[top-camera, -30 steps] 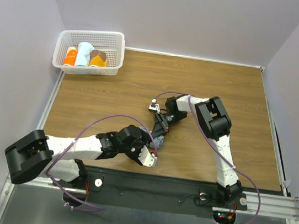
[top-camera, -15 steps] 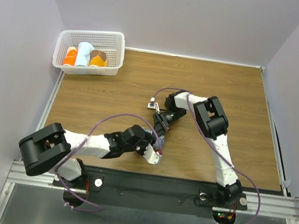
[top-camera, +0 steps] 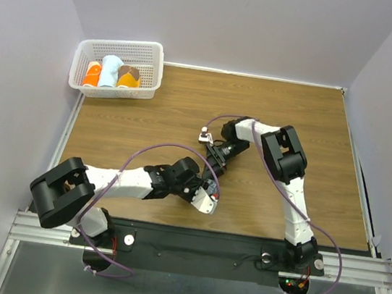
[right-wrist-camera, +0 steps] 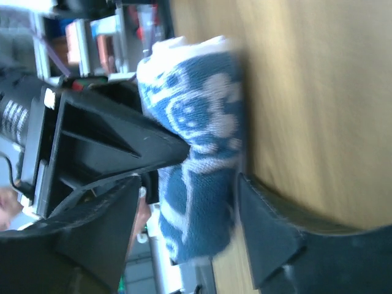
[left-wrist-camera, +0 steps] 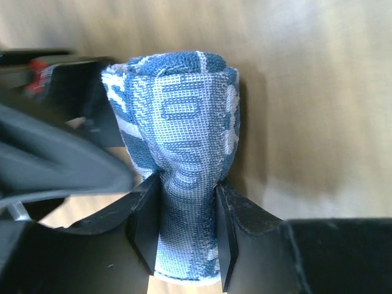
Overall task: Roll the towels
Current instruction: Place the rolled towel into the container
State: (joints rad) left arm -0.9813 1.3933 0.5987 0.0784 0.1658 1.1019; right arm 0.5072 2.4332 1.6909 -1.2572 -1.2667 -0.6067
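A: Where is the towel point(left-wrist-camera: 184, 135)?

B: It is rolled into a tight navy bundle at the near middle of the table point(top-camera: 148, 126), between the 2 grippers. The left gripper point(left-wrist-camera: 185, 208) pinches it low on the roll, jaws narrow enough to dent the cloth at the waist.

A: And the right gripper point(right-wrist-camera: 187, 196)?

B: Its jaws stand wider than the roll, 1 on each side, with a gap showing on 1 side. As far as I can judge, it grips nothing.

A: So the step is a handover?

B: I read it so: the roll passes to the left arm. To do it well, the left pinch should be firm and fixed in place, because an uneven squeeze could let the outer wrap spring loose.

A: How should the right arm leave?

B: Straight back along its own jaws, with no sideways sweep, so neither jaw drags the outer layer and unwinds it.

A: Is the roll resting on the wood?

B: I cannot tell. The wrist views only show it close to the surface.

A: Where next?

B: Probably the white basket point(top-camera: 153, 75) at the far left corner, where 3 rolled cloths point(top-camera: 110, 73) stand. The lift should be level, with the loose edge trapped under a jaw.
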